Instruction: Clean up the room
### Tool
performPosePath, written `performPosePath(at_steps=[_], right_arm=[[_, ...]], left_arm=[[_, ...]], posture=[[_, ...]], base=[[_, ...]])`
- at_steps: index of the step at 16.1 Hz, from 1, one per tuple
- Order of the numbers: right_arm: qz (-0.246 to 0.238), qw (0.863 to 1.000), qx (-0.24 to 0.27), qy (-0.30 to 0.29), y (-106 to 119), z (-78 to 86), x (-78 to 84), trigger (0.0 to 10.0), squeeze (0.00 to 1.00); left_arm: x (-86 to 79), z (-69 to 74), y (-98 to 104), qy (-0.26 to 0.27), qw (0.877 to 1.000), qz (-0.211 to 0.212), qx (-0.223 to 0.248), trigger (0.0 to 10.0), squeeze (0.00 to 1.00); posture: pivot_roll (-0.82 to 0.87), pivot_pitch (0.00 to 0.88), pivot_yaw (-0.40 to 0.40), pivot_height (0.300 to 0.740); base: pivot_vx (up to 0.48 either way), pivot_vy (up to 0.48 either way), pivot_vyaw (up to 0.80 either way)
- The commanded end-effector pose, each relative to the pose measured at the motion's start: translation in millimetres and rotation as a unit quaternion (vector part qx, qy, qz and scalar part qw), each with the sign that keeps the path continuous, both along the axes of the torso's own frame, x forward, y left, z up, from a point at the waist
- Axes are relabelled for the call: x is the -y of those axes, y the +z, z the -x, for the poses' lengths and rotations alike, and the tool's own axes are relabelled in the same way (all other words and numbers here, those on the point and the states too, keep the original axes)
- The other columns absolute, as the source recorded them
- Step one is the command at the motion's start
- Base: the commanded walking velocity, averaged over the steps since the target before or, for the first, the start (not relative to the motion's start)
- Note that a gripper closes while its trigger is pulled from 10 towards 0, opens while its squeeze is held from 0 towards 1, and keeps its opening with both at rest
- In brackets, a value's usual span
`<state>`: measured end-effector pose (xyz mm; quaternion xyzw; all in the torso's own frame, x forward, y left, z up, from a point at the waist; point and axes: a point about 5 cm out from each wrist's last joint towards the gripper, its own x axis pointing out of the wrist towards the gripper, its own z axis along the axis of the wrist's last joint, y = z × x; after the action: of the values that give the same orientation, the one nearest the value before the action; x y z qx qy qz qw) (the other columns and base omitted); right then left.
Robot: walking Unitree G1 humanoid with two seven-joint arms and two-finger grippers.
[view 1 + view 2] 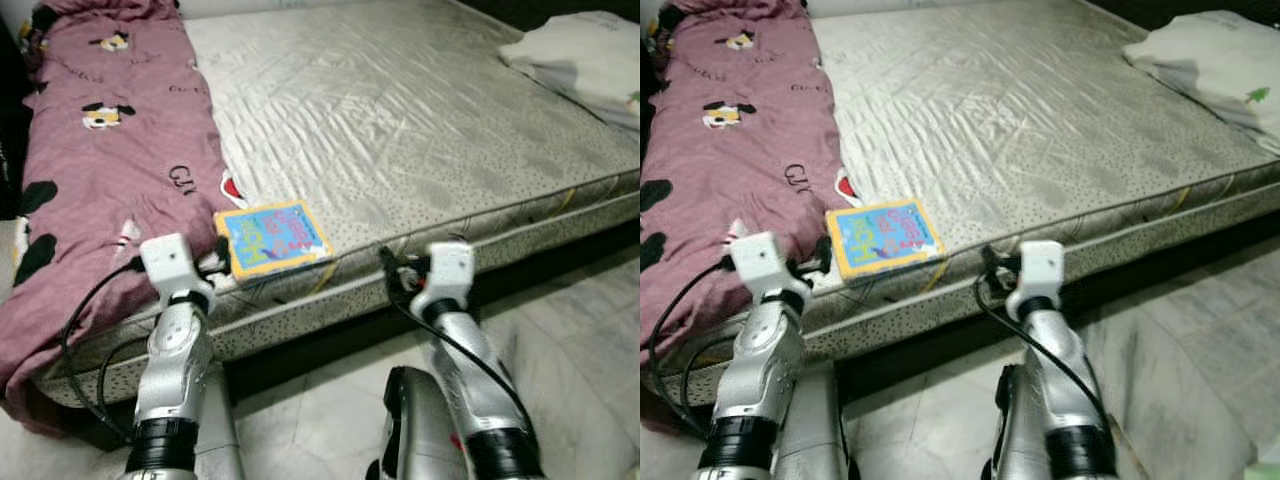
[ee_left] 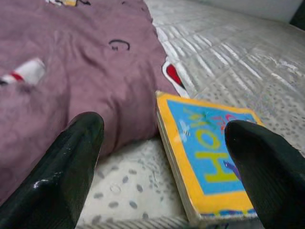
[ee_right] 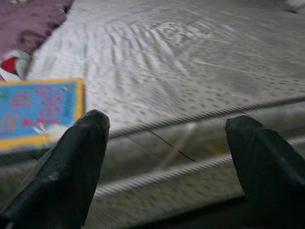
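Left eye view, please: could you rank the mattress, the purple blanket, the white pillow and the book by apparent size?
1. mattress
2. purple blanket
3. white pillow, cut off by the frame
4. book

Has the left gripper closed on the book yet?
No, the left gripper is open, its fingers apart with the book lying on the mattress between them.

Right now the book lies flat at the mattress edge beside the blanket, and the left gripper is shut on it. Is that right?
Not quite. The left gripper is open, not shut on the book: the left wrist view shows its fingers spread apart, short of the cover. The rest stands: the book lies flat at the mattress edge beside the blanket.
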<state>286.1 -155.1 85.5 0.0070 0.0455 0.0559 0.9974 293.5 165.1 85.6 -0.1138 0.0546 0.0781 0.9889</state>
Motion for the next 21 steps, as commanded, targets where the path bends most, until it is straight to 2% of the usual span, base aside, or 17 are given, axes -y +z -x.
performPosePath(at_steps=[1, 3, 5, 7, 10, 12, 16, 21], right_arm=[[0.01, 1.0, 0.003, -0.02, 4.2, 1.0, 16.0, 10.0, 0.0], [0.028, 0.998, 0.002, -0.049, 5.8, 5.1, 37.2, 10.0, 0.0], [0.034, 0.998, 0.005, -0.052, 10.7, 11.1, 45.5, 10.0, 0.0], [0.052, 0.997, -0.011, -0.058, 6.2, 24.0, 56.3, 10.0, 0.0], [0.041, 0.997, -0.025, -0.067, 6.9, 35.7, 55.4, 10.0, 0.0], [0.062, 0.996, -0.034, -0.047, 11.5, 49.4, 52.0, 10.0, 0.0], [0.086, 0.994, -0.035, -0.062, 19.6, 51.2, 69.5, 10.0, 0.0], [0.09, 0.994, -0.033, -0.048, 24.7, 50.4, 60.2, 10.0, 0.0]], left_arm=[[0.8, -0.3, -0.7, 0.006, 1.0, 0.01, 0.0, 10.0, 0.0], [0.3, -0.3, -6.6, 0.02, 0.999, 0.029, -0.011, 10.0, 0.0], [1.7, 0.0, -4.7, 0.026, 0.999, 0.039, -0.009, 10.0, 0.0], [1.7, -3.3, -5.9, 0.029, 0.998, 0.048, -0.01, 10.0, 0.0], [-2.6, -9.0, -9.8, 0.033, 0.998, 0.06, -0.014, 10.0, 0.0], [-9.4, -21.7, -15.4, 0.043, 0.995, 0.082, -0.025, 10.0, 0.0], [-5.5, -32.3, -19.9, 0.042, 0.993, 0.108, -0.036, 10.0, 0.0], [8.7, -44.1, -18.7, 0.006, 0.991, 0.129, -0.031, 10.0, 0.0]], posture=[[-0.04, 0.06, -0.005, 0.494], [-0.05, 0.068, -0.009, 0.494], [-0.05, 0.1, -0.013, 0.494], [-0.06, 0.135, -0.022, 0.494], [-0.13, 0.178, -0.045, 0.494], [-0.19, 0.198, -0.07, 0.494], [-0.23, 0.186, -0.088, 0.494], [-0.24, 0.168, -0.089, 0.494]], base=[[0.0, 0.0, 0.0], [0.0, 0.0, 0.0], [0.0, 0.0, 0.0], [0.0, 0.0, 0.0], [0.0, 0.0, 0.0], [0.0, 0.0, 0.0], [0.0, 0.0, 0.0], [0.0, 0.0, 0.0]])
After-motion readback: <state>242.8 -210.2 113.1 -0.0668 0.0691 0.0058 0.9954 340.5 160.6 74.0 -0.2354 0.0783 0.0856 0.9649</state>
